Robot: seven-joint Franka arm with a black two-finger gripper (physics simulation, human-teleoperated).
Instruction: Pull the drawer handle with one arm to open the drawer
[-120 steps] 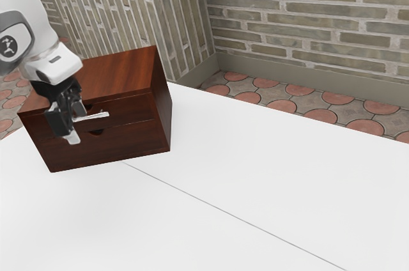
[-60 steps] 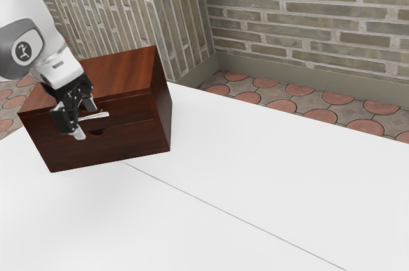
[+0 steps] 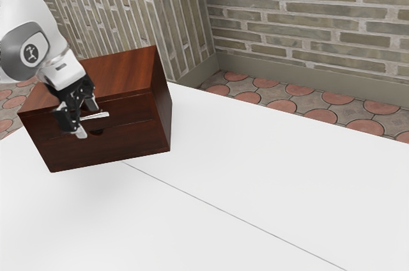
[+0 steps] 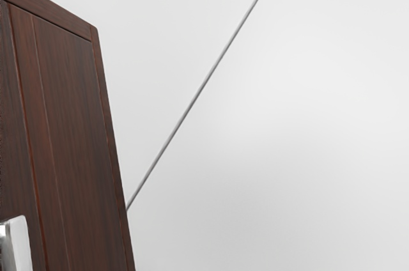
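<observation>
A dark wooden drawer box (image 3: 124,76) stands on the white table (image 3: 255,175) at the exterior view's left. Its drawer front (image 3: 134,117) sits flush with the box, so the drawer is shut. A silver bar handle (image 3: 98,116) runs across that front. My black gripper (image 3: 73,124) is at the handle's left end, open, with its fingers apart above and below the bar. In the wrist view the wood front (image 4: 57,143) is close up beside the hand, with a bit of the silver handle (image 4: 14,245) at its edge.
The table stretches wide to the exterior view's right, crossed by a thin seam (image 3: 223,210). Brick walls (image 3: 307,9) and a tiled floor (image 3: 319,101) lie behind the table's far edge.
My hand has moved up and in toward the drawer front, bringing the fingers onto the handle's left end. The drawer has not moved.
</observation>
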